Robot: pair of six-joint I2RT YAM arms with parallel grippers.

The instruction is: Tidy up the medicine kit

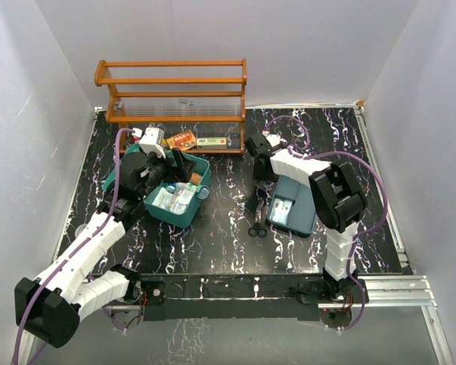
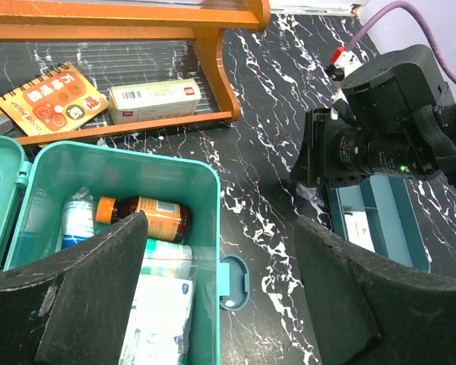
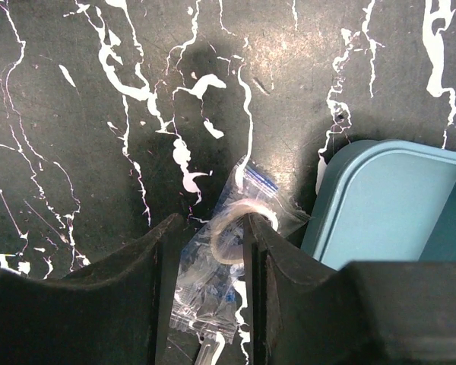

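Tray [image 3: 380, 198] beside right gripper [image 3: 209, 220], half-open astride bag [image 3: 205, 296], hold unclear; left gripper [image 2: 220, 228] wide-open over box [image 2: 137, 156] rim.

The top external view looks down from above and behind the arm bases [image 1: 148, 291], holding the whole black surface [image 1: 213, 251] up to the orange rack [image 1: 175, 76] at its far edge. The left wrist view sits close over the medicine kit [image 2: 210, 251], facing the rack, the left end effector [image 2: 222, 224] across its lower edge. The right wrist view points almost straight down, very near the surface, past the right end effector [image 3: 210, 224]; all three views share the insert tray [image 3: 387, 205].
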